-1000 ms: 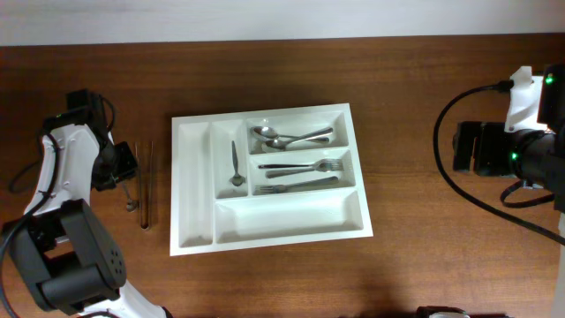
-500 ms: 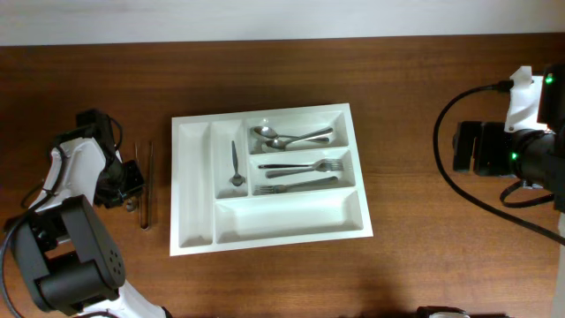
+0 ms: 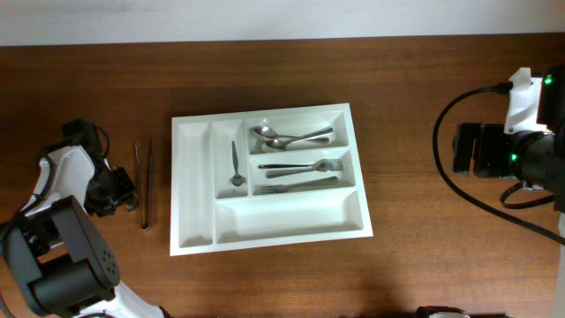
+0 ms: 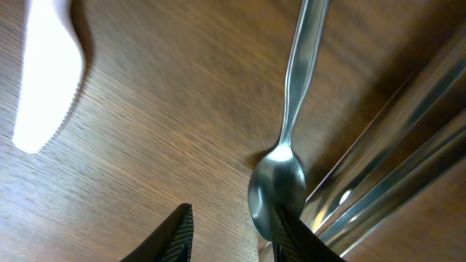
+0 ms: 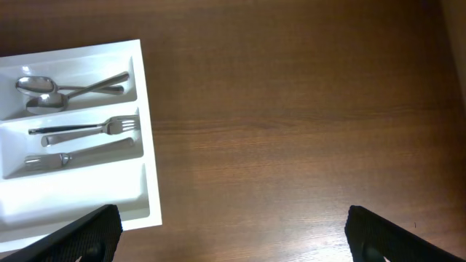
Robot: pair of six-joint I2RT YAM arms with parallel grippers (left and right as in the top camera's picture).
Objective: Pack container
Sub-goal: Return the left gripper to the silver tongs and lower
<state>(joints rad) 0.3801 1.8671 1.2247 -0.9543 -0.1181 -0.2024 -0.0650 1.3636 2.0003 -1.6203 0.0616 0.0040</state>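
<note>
L jaws: left gripper [image 4: 233,212] stood partly apart, clamped on nothing; dark fingers [image 4: 175,234] were low over the wood.
Btwn jaws: small steel teaspoon [image 4: 278,191] lay flat, bowl against one finger, its lower edge hidden behind that finger; handle pointed away from gripper.
Beside bowl: long slim steel pieces [image 4: 393,164] lay flat just beside it; type unclear.
R jaws: right gripper [image 5: 233,218] was wide apart, over wood at far R side.
Container: large white rectangular plastic cutlery tray [image 3: 192,185] sat flat mid-table, well apart from both grippers; slim steel pieces lay btwn it & L gripper.
Tray contents: one small spoon [image 3: 236,165] in 2nd narrow slot; two steel spoons [image 3: 287,137] in upper short slot; steel forks [image 3: 300,165] in lower short slot.
Surface: dark brown wooden table [image 3: 424,256].
</note>
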